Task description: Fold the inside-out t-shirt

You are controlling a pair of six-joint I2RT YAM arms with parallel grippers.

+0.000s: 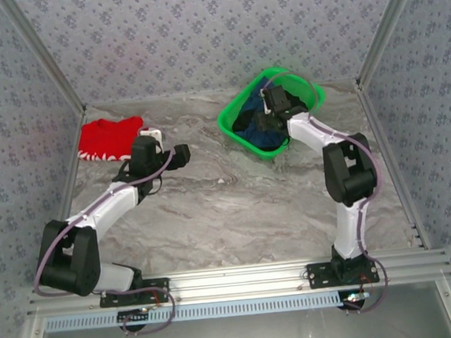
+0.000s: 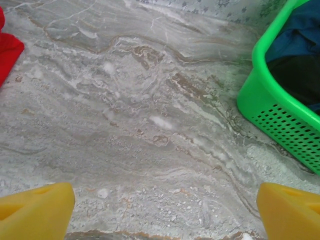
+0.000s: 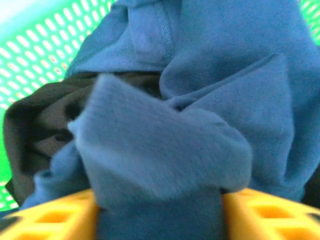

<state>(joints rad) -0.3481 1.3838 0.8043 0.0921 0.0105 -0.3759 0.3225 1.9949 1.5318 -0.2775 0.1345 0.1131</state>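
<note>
Right pincer [image 3: 160, 220] is closing on the inside-out t-shirt [image 3: 210, 90] beside black clothing [image 3: 40, 125] in the green basket [image 3: 35, 45]; left pincer [image 2: 165, 212] wide.

Marble table [image 2: 150, 125] between green basket [image 2: 280, 125] and red garment [image 2: 7, 55], jaws wide apart

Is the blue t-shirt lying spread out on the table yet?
No, the blue t-shirt is bunched inside the green basket with black clothing.

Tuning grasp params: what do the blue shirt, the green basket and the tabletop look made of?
t-shirt: soft knit cloth, matte, slightly fuzzy; it bunches and shows a stitched seam.
basket: moulded plastic, glossy green, with perforated walls.
table: marble-look surface, grey-brown veins, smooth; stone or printed laminate, can't tell.
</note>
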